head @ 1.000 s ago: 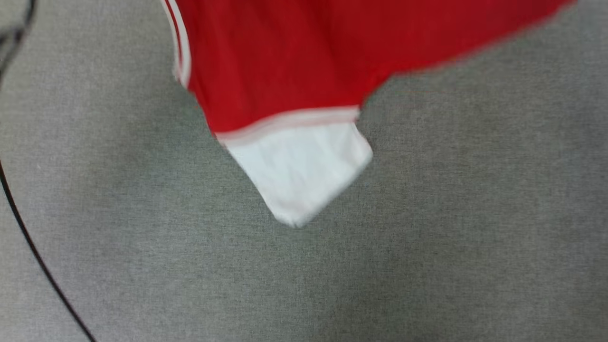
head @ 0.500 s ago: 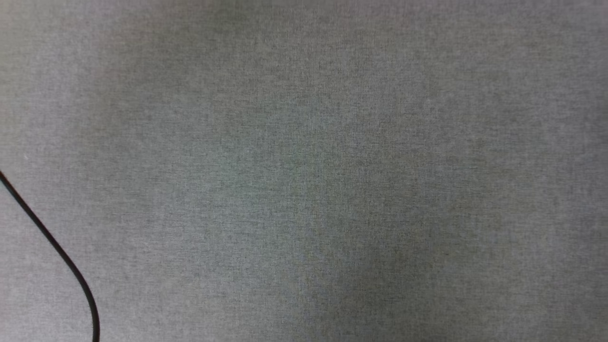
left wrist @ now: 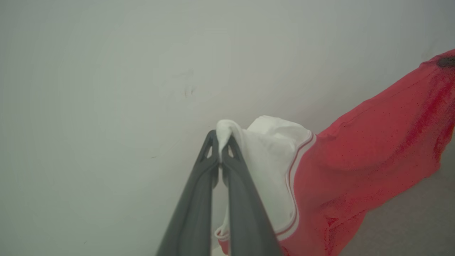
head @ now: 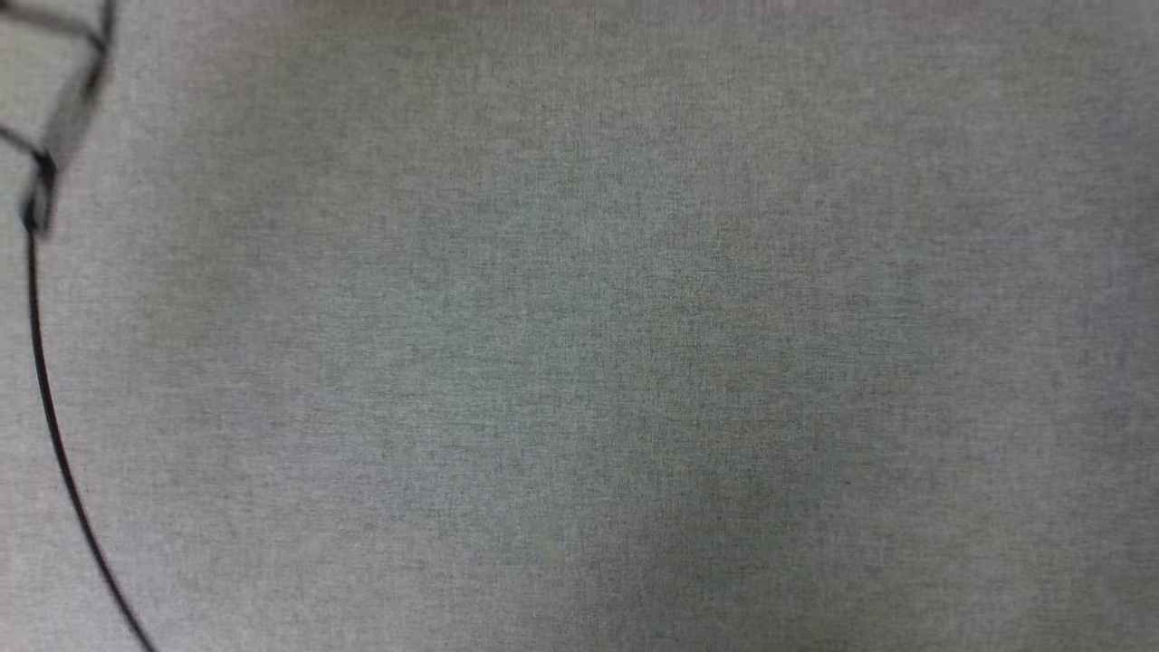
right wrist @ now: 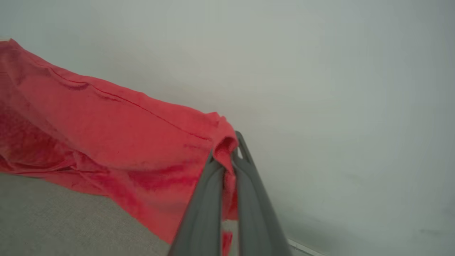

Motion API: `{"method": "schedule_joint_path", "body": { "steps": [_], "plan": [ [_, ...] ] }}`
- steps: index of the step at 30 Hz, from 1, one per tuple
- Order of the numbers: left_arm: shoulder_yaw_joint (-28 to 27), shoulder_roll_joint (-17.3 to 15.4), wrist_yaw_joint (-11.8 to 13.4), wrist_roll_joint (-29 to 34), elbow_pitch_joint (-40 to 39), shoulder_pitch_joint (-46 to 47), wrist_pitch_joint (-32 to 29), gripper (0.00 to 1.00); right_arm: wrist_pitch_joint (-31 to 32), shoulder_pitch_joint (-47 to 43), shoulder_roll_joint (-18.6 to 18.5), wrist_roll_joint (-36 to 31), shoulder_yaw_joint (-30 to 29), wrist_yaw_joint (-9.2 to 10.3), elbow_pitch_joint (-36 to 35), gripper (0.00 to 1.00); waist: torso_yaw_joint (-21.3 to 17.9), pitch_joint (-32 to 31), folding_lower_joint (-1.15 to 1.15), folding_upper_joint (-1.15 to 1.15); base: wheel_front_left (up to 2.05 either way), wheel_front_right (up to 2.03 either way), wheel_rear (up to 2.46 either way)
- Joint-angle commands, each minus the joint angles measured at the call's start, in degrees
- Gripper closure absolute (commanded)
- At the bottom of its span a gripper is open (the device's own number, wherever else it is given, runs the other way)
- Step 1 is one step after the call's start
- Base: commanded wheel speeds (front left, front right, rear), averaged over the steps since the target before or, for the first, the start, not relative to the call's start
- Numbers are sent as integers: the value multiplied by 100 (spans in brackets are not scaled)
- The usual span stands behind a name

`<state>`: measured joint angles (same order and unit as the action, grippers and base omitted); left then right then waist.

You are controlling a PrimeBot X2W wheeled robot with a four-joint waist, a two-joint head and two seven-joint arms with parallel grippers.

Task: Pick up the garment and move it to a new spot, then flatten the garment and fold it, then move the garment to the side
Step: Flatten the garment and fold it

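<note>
Along head view's left edge: thin black cable [head: 41, 380] curving over grey woven desk [head: 579, 362]. Left tool [left wrist: 221, 140] raised against pale wall [left wrist: 106, 89], clamped on crumpled white sleeve [left wrist: 270, 160] of garment [left wrist: 355, 160]; soft red jersey body sags rightward to right tool [right wrist: 227, 149], pinching red edge. Second ago sleeve dangled over desk in head view.

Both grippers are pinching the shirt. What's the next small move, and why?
Probably lower both arms together toward the grey surface, grippers apart, so the garment lands spread. The left gripper is shut on the white sleeve, the right gripper on a red edge, and the cloth sags away from each grip.
</note>
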<state>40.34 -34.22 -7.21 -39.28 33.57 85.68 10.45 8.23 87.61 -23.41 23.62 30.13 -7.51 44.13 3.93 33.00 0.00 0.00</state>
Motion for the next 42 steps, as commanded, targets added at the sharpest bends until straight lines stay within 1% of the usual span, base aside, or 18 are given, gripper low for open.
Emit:
{"method": "schedule_joint_path", "body": {
  "steps": [1, 5, 7, 10, 13, 15, 19, 23, 26, 29, 32, 36, 40, 42],
  "plan": [
    [93, -38, 2, 29, 13, -258, 42, 100, -130, -209, 13, 120, 21, 4, 67, 100, 1, -84, 0, 0, 0, 0, 0],
    [238, -36, 29, -116, -45, -1199, 224, 100, -409, -919, 48, 424, 313, 4, 204, 100, -7, -301, 0, 0, 0, 0, 0],
    [317, -22, 100, -136, -148, -1688, 288, 100, -514, -1284, -41, 537, 495, 4, 183, 100, 24, -446, 0, 0, 0, 0, 0],
    [428, -40, 273, -196, -383, -2487, 353, 100, -651, -1863, -155, 749, 752, 4, 72, 100, 21, -700, 0, 0, 0, 0, 0],
    [539, -49, 473, -302, -751, -3296, 391, 100, -687, -2483, -302, 918, 1096, 4, -115, 100, 54, -981, 0, 0, 0, 0, 0],
    [599, -160, 624, -312, -969, -3798, 406, 100, -693, -2862, -437, 1060, 1262, 4, -293, 100, 51, -1173, 0, 0, 0, 0, 0],
    [741, -272, 887, -460, -1466, -4745, 411, 100, -739, -3631, -733, 1298, 1533, 4, -620, 100, 71, -1539, 0, 0, 0, 0, 0],
    [830, -511, 1199, -693, -1993, -5651, 364, 100, -782, -4318, -1048, 1529, 1670, 4, -1008, 100, 42, -1896, 0, 0, 0, 0, 0],
    [813, -692, 1483, -887, -2383, -6306, 379, 100, -733, -4901, -1295, 1656, 1759, 4, -1304, 100, 29, -2142, 0, 0, 0, 0, 0],
    [792, -822, 1780, -1127, -2756, -6973, 395, 100, -713, -5367, -1543, 1802, 1698, 4, -1629, 100, -17, -2356, 0, 0, 0, 0, 0],
    [864, -926, 2019, -1225, -3117, -7499, 393, 100, -655, -5967, -1742, 1907, 1572, 4, -1889, 100, -5, -2567, 0, 0, 0, 0, 0],
    [946, -1034, 2372, -1373, -3497, -8148, 388, 100, -569, -6658, -1913, 1944, 1344, 4, -2255, 100, -49, -2818, 0, 0, 0, 0, 0],
    [1064, -1067, 2635, -1516, -3774, -8697, 366, 100, -511, -7405, -2019, 1915, 990, 4, -2569, 100, -35, -3014, 0, 0, 0, 0, 0],
    [1111, -1048, 2725, -1588, -3909, -8895, 364, 100, -473, -7769, -2059, 1878, 778, 4, -2682, 100, -14, -3089, 0, 0, 0, 0, 0]
  ]
}}
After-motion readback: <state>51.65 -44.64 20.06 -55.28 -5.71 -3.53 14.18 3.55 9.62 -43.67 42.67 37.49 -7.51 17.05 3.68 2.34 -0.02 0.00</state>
